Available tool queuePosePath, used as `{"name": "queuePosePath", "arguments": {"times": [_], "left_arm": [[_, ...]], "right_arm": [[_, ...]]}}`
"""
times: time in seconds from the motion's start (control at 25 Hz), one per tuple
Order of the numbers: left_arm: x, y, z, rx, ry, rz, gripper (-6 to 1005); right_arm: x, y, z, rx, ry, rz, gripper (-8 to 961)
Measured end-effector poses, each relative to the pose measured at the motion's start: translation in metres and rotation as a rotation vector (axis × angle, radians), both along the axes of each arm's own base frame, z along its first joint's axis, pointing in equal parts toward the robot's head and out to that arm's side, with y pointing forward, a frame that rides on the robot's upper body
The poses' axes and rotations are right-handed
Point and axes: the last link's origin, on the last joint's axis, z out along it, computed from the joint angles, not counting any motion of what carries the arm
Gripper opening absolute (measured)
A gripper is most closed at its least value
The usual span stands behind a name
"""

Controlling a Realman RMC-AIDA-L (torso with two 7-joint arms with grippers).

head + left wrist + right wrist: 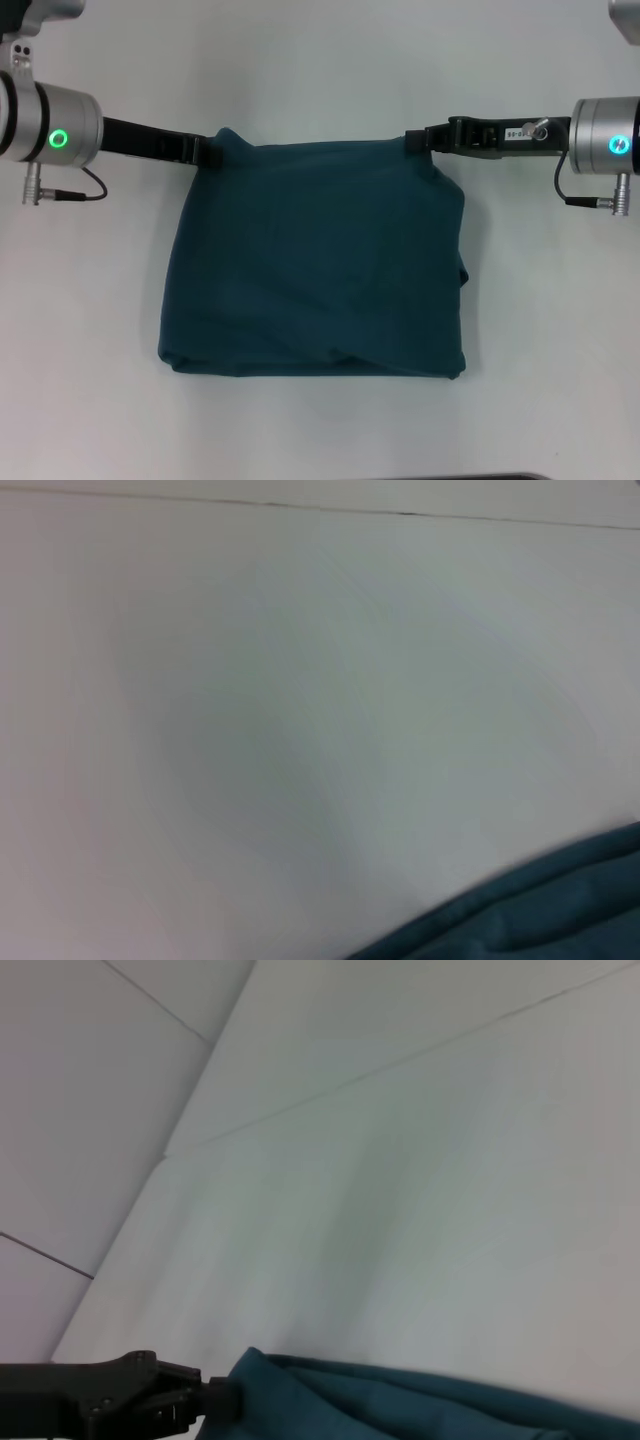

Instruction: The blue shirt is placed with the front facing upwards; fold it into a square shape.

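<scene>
The blue shirt (pixel 320 260) lies folded into a rough rectangle on the white table, plain cloth facing up and no lettering showing. My left gripper (pixel 207 151) reaches in from the left and is shut on the shirt's far left corner. My right gripper (pixel 415 140) comes in from the right, shut on the far right corner. The far edge runs taut between them. In the left wrist view only a strip of the shirt (pixel 560 910) shows. The right wrist view has the shirt's edge (pixel 400 1405) and, farther off, the left gripper (pixel 215 1400) pinching its corner.
Bare white table (pixel 320 60) surrounds the shirt on all sides. A dark strip (pixel 500 476) marks the table's near edge. Thin seams cross the surface beyond the shirt (pixel 400 1060).
</scene>
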Motion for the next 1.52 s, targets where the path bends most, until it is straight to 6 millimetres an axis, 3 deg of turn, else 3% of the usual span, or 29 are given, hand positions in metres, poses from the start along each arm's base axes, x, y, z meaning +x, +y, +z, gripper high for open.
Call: {"name": "queuePosePath", "arguments": {"times": [0.52, 1.0, 1.24, 1.36, 1.52], "left_arm": [[-0.013, -0.001, 0.014, 0.062, -0.024, 0.042, 39], [-0.017, -0.002, 0.013, 0.072, -0.020, 0.051, 41], [-0.018, -0.002, 0.014, 0.078, -0.024, 0.056, 42], [-0.019, -0.002, 0.015, 0.089, -0.029, 0.062, 69], [-0.023, -0.003, 0.019, 0.106, -0.038, 0.077, 175]], "right_arm": [[-0.010, 0.014, 0.001, 0.040, -0.034, 0.037, 30], [-0.012, 0.017, -0.013, 0.039, -0.118, 0.079, 43], [-0.006, 0.015, -0.004, 0.088, -0.082, 0.082, 60], [0.002, 0.007, 0.005, 0.090, -0.056, 0.066, 272], [0.016, -0.009, 0.014, 0.070, -0.004, 0.025, 470]]}}
